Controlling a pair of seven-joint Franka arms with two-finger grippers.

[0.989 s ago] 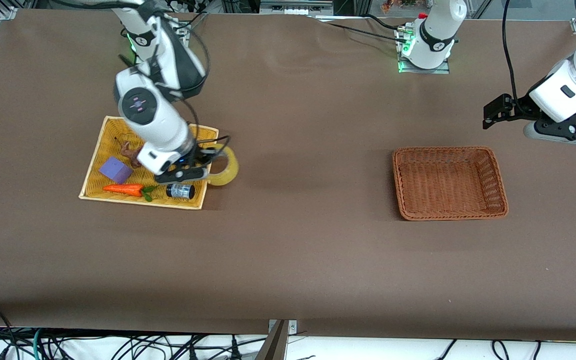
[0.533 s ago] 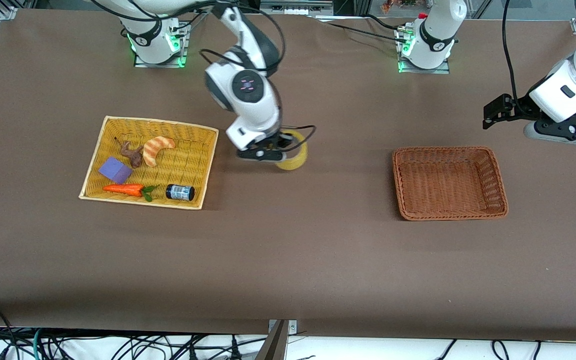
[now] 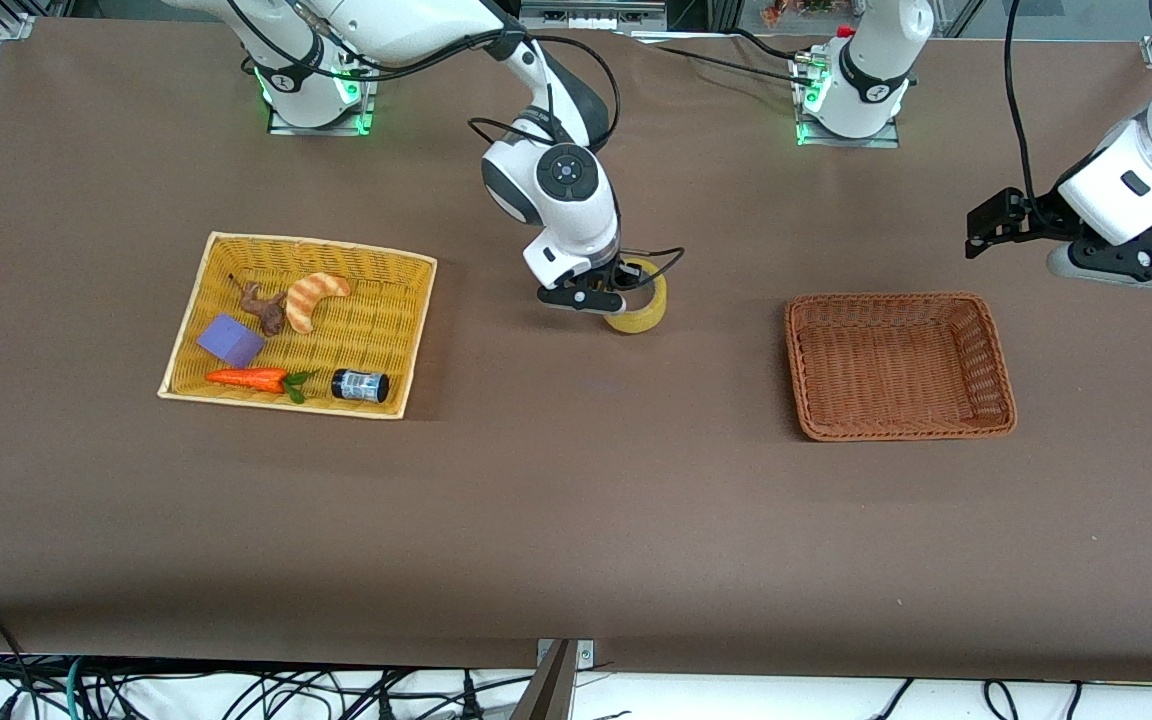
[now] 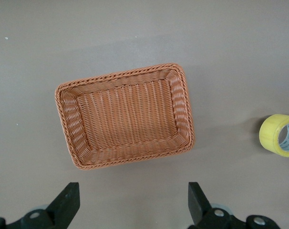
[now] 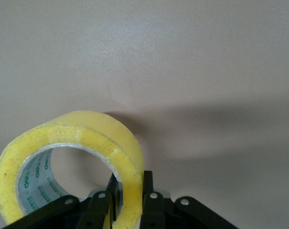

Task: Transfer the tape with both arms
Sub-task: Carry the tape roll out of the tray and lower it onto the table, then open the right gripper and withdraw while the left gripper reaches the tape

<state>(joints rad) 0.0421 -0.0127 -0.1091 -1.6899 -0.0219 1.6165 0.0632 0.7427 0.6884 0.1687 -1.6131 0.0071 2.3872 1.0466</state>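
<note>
Right gripper (image 3: 624,290) with tape (image 3: 639,311), now closer to brown basket (image 3: 899,425).

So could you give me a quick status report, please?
Right gripper shut on tape, over mid-table. Left gripper open above brown basket, waiting. Nothing between tape and basket.

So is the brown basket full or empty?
Empty. The left wrist view shows only bare weave inside the brown basket; the tape is in the right tool, over the table.

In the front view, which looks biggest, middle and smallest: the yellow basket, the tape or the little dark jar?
1. Yellow basket, clearly biggest.
2. Tape, held above the table by the right gripper.
3. Dark jar, looks smallest.
</note>
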